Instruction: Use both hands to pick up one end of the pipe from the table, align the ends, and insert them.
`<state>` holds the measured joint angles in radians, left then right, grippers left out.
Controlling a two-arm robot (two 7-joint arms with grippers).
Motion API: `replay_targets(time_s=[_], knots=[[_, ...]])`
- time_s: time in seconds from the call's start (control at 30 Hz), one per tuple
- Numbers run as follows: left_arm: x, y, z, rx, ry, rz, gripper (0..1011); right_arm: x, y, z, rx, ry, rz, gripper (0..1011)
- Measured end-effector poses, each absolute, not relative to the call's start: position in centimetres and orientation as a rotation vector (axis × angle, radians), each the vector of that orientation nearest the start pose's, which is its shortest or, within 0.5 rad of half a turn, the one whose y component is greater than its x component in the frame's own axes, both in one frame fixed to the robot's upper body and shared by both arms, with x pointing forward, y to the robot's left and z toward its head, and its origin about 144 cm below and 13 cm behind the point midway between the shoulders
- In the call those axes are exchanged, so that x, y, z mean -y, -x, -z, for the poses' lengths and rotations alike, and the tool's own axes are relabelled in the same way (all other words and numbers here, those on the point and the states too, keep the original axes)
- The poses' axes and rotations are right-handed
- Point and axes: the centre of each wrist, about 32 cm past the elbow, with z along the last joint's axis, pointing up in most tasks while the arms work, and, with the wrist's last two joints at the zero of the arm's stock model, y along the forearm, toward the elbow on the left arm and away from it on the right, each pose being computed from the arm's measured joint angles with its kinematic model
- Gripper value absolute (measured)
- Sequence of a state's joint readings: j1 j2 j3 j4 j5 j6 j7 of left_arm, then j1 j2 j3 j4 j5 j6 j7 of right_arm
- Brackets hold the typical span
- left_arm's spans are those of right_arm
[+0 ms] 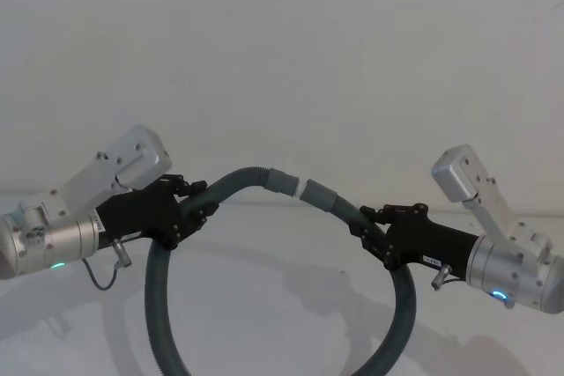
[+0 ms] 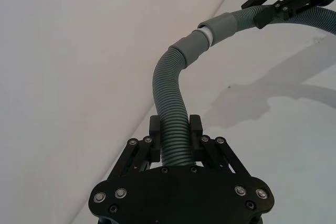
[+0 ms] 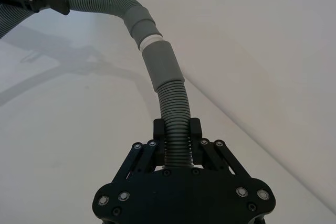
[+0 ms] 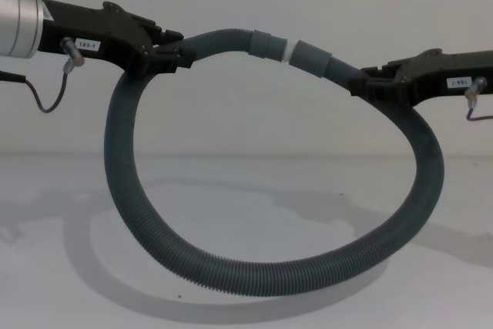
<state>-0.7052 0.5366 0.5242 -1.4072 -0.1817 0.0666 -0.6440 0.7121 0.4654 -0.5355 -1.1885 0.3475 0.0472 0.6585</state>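
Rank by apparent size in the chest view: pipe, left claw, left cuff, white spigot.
1. The pipe, the whole loop.
2. The left claw, shut on the pipe.
3. The left cuff.
4. The white spigot, a thin band showing between the cuffs.

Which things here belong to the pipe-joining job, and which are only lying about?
Job:
- pipe, lifted in a loop
- left cuff and right cuff, joined with a white band between
- left gripper, shut on the pipe
- right gripper, shut on the pipe
- table

Lying about:
- nothing loose visible
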Motion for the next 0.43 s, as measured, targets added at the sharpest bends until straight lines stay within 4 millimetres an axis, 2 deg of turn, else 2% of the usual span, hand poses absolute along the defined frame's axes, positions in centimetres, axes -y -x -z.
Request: replay_targets(time_s=[0.43], knots=[[-26.80,-59.35,-132.95,0.496,-0.345,-0.642,288,27.72,-61.67,-127.61,0.239,0.247,0.672,250]])
